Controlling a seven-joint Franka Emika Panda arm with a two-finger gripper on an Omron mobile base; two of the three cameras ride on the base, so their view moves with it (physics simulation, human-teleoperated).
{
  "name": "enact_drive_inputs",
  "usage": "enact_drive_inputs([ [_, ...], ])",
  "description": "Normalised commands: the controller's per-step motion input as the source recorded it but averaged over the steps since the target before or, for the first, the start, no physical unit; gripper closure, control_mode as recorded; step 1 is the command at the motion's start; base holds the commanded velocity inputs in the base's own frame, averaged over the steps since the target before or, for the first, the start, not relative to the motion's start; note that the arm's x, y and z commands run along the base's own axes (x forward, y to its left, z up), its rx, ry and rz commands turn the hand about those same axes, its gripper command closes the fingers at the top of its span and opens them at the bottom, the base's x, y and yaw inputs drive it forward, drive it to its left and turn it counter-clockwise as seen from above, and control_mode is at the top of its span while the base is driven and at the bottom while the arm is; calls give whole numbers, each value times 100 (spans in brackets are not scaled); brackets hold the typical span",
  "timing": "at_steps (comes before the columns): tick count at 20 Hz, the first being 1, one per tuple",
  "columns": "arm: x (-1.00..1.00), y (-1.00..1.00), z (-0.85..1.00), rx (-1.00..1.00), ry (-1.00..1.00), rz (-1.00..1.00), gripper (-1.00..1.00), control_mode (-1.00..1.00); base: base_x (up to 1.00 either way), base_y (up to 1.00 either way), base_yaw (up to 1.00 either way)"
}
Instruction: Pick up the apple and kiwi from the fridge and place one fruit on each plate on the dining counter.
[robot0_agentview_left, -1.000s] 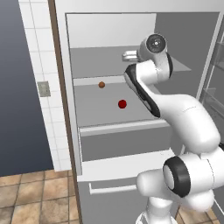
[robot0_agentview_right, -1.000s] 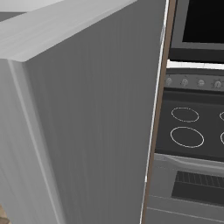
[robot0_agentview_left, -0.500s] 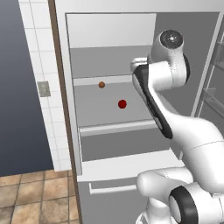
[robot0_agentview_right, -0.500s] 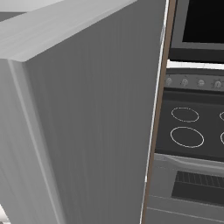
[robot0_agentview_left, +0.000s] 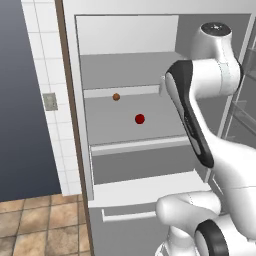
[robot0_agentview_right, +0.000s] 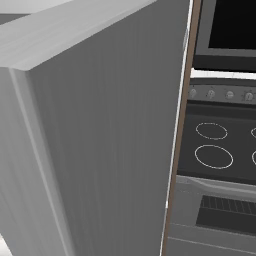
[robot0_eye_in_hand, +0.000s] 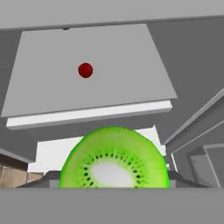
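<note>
1. The gripper (robot0_eye_in_hand: 114, 186) sits down at the bottom of the hand view with the kiwi (robot0_eye_in_hand: 114, 159) right in front of the lens, cut face showing. The jaws look partly closed on it, so I'd call that a grip on the kiwi, though the fingertips are mostly hidden behind the fruit

2. The apple (robot0_agentview_left: 139, 118) sits on the middle shelf (robot0_agentview_left: 115, 125) of the fridge (robot0_agentview_left: 70, 125), well apart from the little orange-brown ball (robot0_agentview_left: 116, 97) further back

3. The step in hand looks like carrying the kiwi out, so my advice is keep the squeeze steady and don't roll the wrist much (a round fruit can slip between 2 flat pads)

4. Edges to watch: the white front lip of the shelf (robot0_eye_in_hand: 87, 114) lies just below the apple in the hand view, the drawer front (robot0_agentview_left: 150, 187) sticks out under it, and the door racks (robot0_agentview_left: 245, 110) are close on the arm's right side

5. Open room is straight back toward the base, over the drawer front. The right base view is mostly the grey outside of the open fridge door (robot0_agentview_right: 100, 150) with the stove (robot0_agentview_right: 220, 150) beside it, so swinging that way means clearing that door's edge first
</note>
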Motion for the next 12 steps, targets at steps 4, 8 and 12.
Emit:
enact_drive_inputs([
  [4,-68,0,-39,11,37,0,100,-100,0,0,0],
  [8,-43,-1,-66,9,35,0,100,-100,0,0,0],
  [12,-31,0,-66,1,18,0,100,-100,0,0,0],
])
